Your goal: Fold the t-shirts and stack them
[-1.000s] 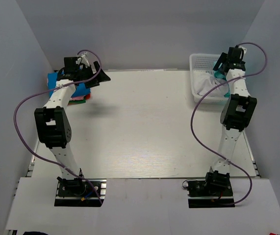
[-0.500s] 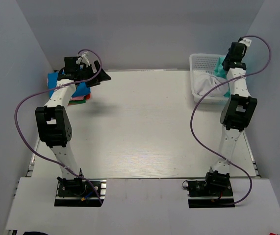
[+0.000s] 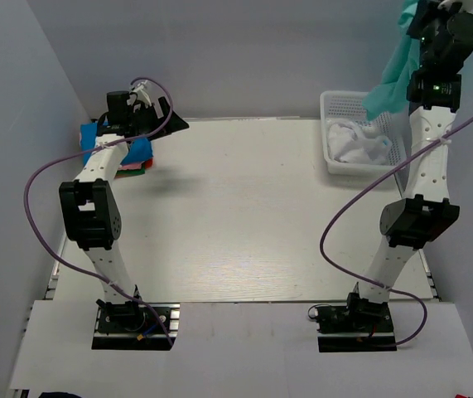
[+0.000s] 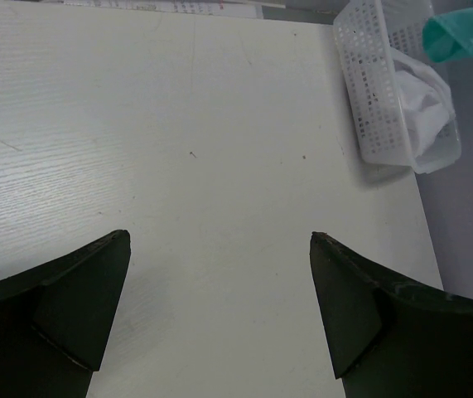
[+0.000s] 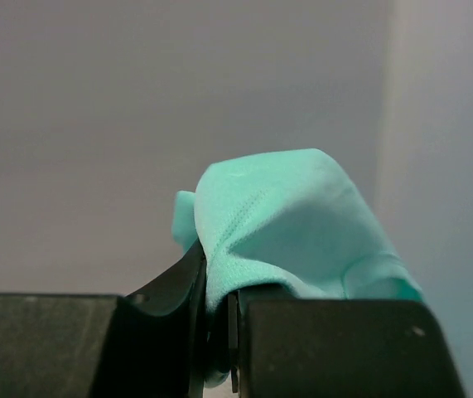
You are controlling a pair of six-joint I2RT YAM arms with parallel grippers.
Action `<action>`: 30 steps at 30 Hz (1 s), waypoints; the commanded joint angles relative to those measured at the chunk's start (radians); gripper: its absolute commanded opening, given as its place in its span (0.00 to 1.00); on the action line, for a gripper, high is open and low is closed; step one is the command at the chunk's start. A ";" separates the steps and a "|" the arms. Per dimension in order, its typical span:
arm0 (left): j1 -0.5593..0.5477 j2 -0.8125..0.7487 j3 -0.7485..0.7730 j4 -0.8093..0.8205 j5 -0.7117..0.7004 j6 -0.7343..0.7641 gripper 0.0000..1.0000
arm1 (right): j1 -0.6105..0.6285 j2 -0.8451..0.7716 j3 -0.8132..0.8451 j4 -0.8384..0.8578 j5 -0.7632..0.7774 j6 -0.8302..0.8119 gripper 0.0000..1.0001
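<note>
My right gripper point(image 3: 417, 13) is raised high over the back right corner and is shut on a teal-green t-shirt point(image 3: 392, 76). The shirt hangs down toward the white mesh basket point(image 3: 340, 104). The right wrist view shows the teal cloth point(image 5: 294, 224) pinched between the nearly closed jaws of that gripper point(image 5: 219, 303). A crumpled white t-shirt point(image 3: 357, 146) lies in the basket. At the back left is a pile with a bright blue t-shirt point(image 3: 139, 151) on top and red-pink point(image 3: 130, 167) under it. My left gripper point(image 3: 172, 126) hovers open beside the pile, with nothing in it point(image 4: 219, 240).
The left wrist view shows bare white tabletop point(image 4: 203, 141) below the open fingers. The basket point(image 4: 370, 91), the white shirt point(image 4: 425, 106) and the hanging teal cloth point(image 4: 465, 33) are at its far right. Grey walls close in the back and both sides.
My right gripper shut on the teal-green t-shirt in the basket and lifted it high, and the cloth now hangs clear above the basket. The left arm has moved only slightly.
</note>
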 commanded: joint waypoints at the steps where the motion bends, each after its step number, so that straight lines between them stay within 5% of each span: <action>1: -0.004 -0.116 -0.004 0.059 0.033 0.003 0.99 | 0.052 -0.047 0.027 0.202 -0.213 0.083 0.00; 10: -0.004 -0.225 -0.045 -0.022 -0.020 0.012 0.99 | 0.225 -0.079 0.050 0.330 -0.607 0.319 0.00; 14: -0.004 -0.329 -0.057 -0.087 -0.154 0.021 0.99 | 0.323 -0.142 -0.168 0.267 -0.698 0.282 0.00; 21: -0.004 -0.409 -0.145 -0.255 -0.313 0.012 0.99 | 0.334 -0.260 -0.642 0.044 -0.398 0.264 0.04; 22: -0.004 -0.409 -0.154 -0.274 -0.327 0.012 0.99 | 0.331 -0.258 -0.668 -0.005 -0.361 0.252 0.10; 23: -0.004 -0.409 -0.163 -0.318 -0.341 0.000 0.99 | 0.313 -0.255 -0.720 -0.089 -0.312 0.230 0.32; 25: -0.004 -0.389 -0.191 -0.366 -0.379 -0.011 0.99 | 0.340 -0.243 -0.745 -0.202 -0.147 0.200 0.55; 26: -0.004 -0.389 -0.209 -0.412 -0.396 -0.020 0.99 | 0.339 -0.243 -0.758 -0.263 -0.118 0.184 0.90; 30: -0.004 -0.377 -0.286 -0.493 -0.421 -0.029 0.99 | 0.354 -0.249 -0.821 -0.378 -0.124 0.173 0.90</action>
